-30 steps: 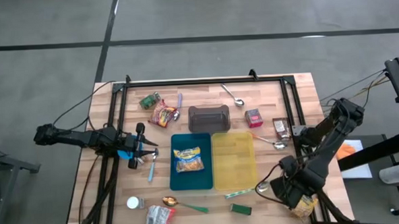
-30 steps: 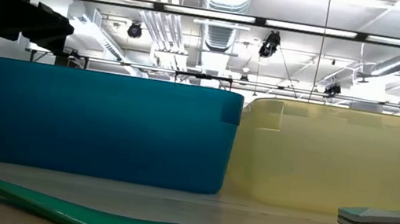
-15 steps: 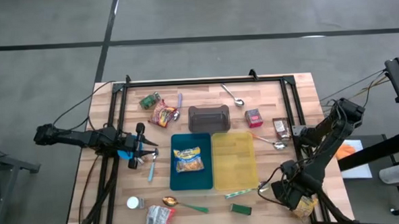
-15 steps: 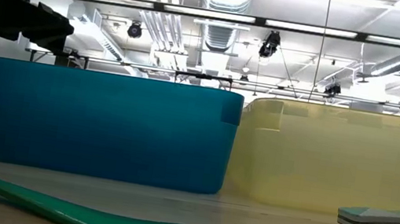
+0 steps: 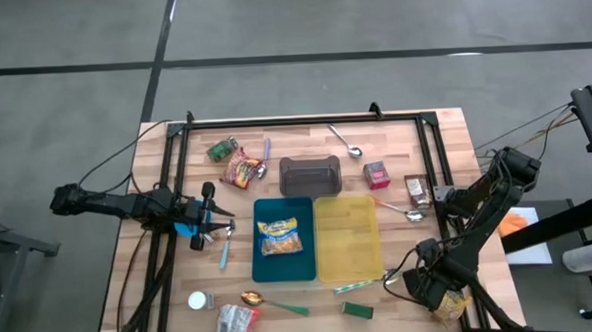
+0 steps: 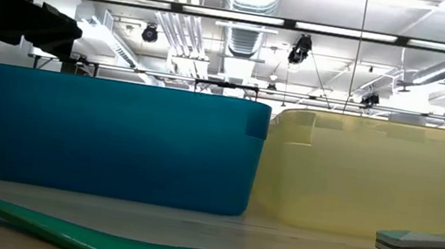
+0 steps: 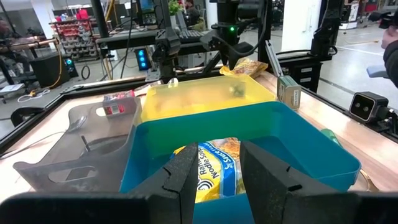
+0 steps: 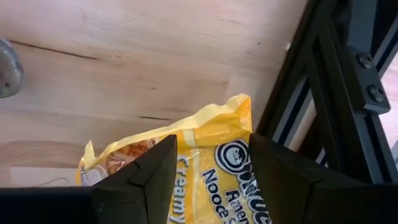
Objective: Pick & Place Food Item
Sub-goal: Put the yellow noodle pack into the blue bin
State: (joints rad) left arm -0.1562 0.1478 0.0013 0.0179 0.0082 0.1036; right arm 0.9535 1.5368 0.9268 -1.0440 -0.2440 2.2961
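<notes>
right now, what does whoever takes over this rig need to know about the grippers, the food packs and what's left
Right gripper: down at the table's right front corner, fingers open on either side of a yellow noodle pack; not visibly lifted.
Left gripper: open, empty, waiting left of the blue bin.
Done: one noodle pack already lies in the blue bin. The yellow bin looks empty.
Left: close on the corner pack, lift it and carry it to a bin. Other packets remain on the table: a red packet behind the bins and another pack at the front edge.
</notes>
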